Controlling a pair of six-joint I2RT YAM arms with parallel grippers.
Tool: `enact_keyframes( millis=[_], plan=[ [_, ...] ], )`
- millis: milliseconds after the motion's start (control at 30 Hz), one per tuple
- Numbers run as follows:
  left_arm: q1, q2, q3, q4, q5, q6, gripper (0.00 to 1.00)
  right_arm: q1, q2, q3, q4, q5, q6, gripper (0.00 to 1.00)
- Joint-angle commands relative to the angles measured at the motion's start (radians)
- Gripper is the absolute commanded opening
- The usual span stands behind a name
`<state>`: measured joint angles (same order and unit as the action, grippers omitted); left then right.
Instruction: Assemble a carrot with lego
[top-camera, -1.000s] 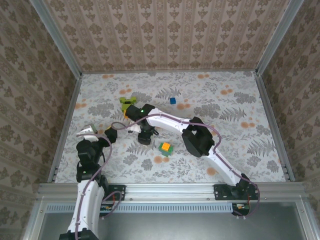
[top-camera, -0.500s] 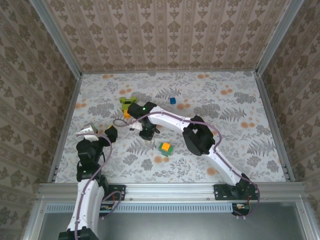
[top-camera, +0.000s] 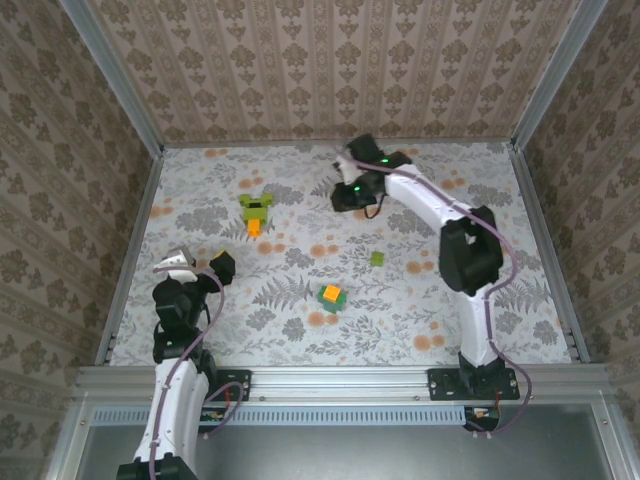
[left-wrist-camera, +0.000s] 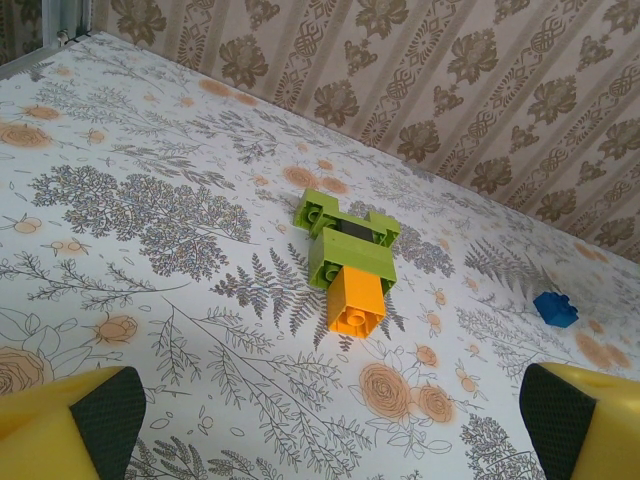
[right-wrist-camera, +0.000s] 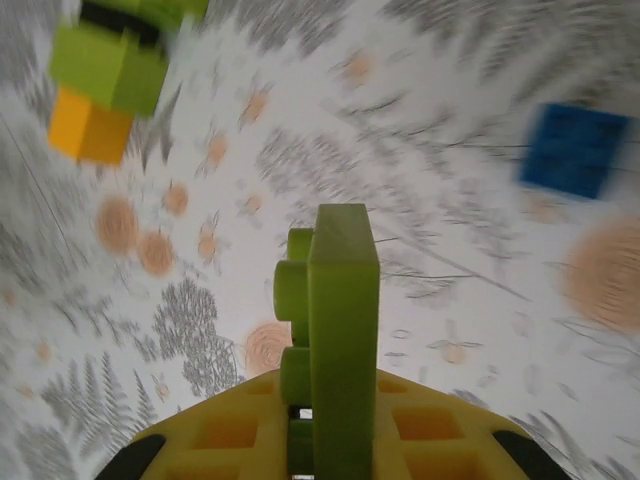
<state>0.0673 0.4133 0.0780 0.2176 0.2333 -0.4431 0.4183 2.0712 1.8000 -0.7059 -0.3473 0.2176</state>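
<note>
The carrot (top-camera: 256, 212) lies flat at the back left of the table: lime-green lego bricks with an orange tip (left-wrist-camera: 357, 303), also seen blurred in the right wrist view (right-wrist-camera: 105, 75). My right gripper (top-camera: 347, 194) is out over the back middle, shut on a lime-green brick (right-wrist-camera: 340, 330) that stands on edge between its yellow jaws, studs to the left. A blue brick (right-wrist-camera: 578, 150) lies on the table just beyond it. Near the table's left front, my left gripper (top-camera: 222, 265) is open and holds nothing, its pads (left-wrist-camera: 100, 420) spread wide and facing the carrot.
A green brick with an orange one on top (top-camera: 330, 295) sits near the table's middle front. A small lime-green brick (top-camera: 377, 258) lies right of centre. The blue brick (left-wrist-camera: 554, 308) also shows in the left wrist view. Patterned walls enclose the table on three sides.
My right arm swung from the table's middle beside the carrot to the back, and its jaws closed on the lime-green brick. The small lime-green brick now shows. The left arm stayed put.
</note>
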Motion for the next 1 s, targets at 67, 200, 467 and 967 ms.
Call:
enact_keyframes(
  millis=[67, 200, 467, 967],
  plan=[
    [0.007, -0.002, -0.018, 0.032, 0.018, -0.008, 1.0, -0.073, -0.219, -0.314, 0.177, -0.205, 0.216, 0.18],
    [0.007, -0.003, -0.017, 0.033, 0.018, -0.009, 1.0, -0.154, -0.427, -0.608, 0.292, -0.253, 0.28, 0.18],
    [0.004, -0.001, -0.017, 0.035, 0.018, -0.006, 1.0, -0.228, -0.718, -0.974, 0.295, -0.249, 0.309, 0.2],
    [-0.003, -0.004, -0.017, 0.033, 0.015, -0.002, 1.0, -0.324, -0.688, -1.169, 0.35, -0.273, 0.357, 0.21]
  ],
)
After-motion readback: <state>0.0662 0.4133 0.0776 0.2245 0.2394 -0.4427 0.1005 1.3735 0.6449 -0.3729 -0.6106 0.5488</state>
